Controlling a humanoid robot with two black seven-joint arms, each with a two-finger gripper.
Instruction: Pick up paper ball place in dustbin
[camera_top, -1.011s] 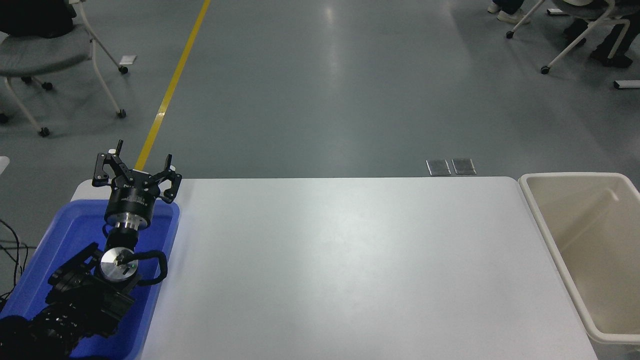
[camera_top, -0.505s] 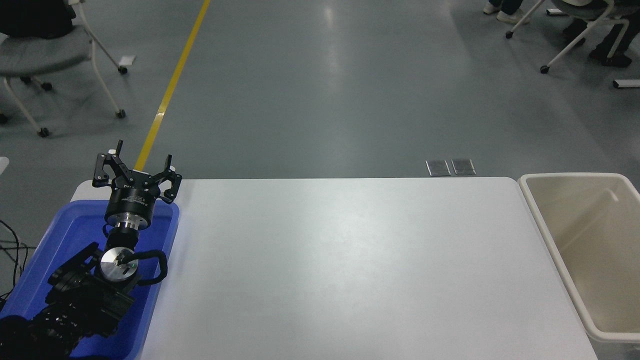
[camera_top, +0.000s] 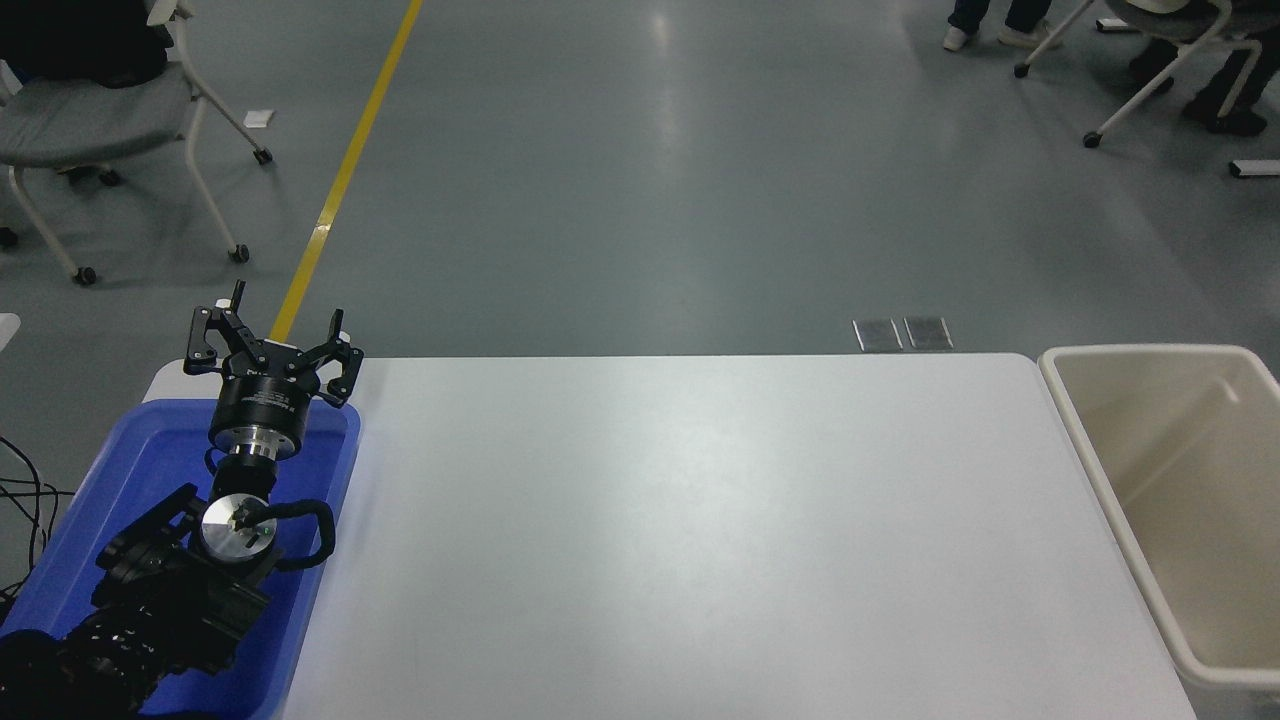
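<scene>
We see no paper ball. The cream-beige rectangular plastic dustbin (camera_top: 1180, 520) stands off the white table's (camera_top: 700, 540) right end. The left black gripper (camera_top: 272, 345) hangs over the blue plastic tray (camera_top: 130, 480), fingers spread, holding nothing.

The bench (camera_top: 700, 530) has a smooth white top with a soft satin sheen. At its right end, the dustbin (camera_top: 1120, 470) looks like smooth cream plastic, faintly glossy along its thick rim. At the near left, the blue tray (camera_top: 330, 500) is glossy plastic. The left claw (camera_top: 270, 345) is matt black, with a polished bare-metal ring behind it. Beyond the bench, the grey floor (camera_top: 650, 180) is smooth and reflective.
</scene>
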